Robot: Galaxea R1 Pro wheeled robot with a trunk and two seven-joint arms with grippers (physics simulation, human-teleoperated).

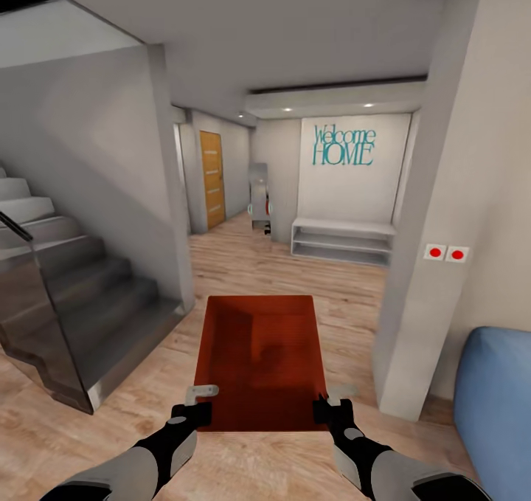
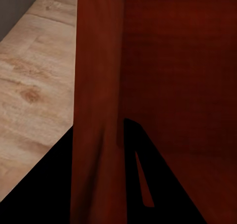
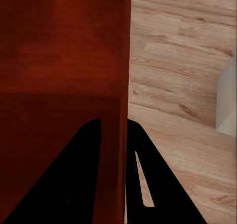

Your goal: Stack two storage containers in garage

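One orange-red storage container (image 1: 258,357), open-topped and with nothing inside, hangs level in front of me over the light wood plank floor (image 1: 295,272) of the living room. My left gripper (image 1: 193,412) is shut on its near left wall, and my right gripper (image 1: 330,411) is shut on its near right wall. In the left wrist view the container wall (image 2: 98,95) runs between the black fingers (image 2: 153,184) of the left gripper (image 2: 106,184). In the right wrist view the wall (image 3: 112,85) sits likewise inside the right gripper (image 3: 113,184). The garage and its floor are out of view.
A grey staircase (image 1: 66,302) with a glass rail rises at left. A white wall corner (image 1: 413,287) with red switches (image 1: 446,253) stands at right, a blue sofa (image 1: 494,405) beside it. Ahead, the hallway holds a white bench shelf (image 1: 343,239) and a wooden door (image 1: 212,178).
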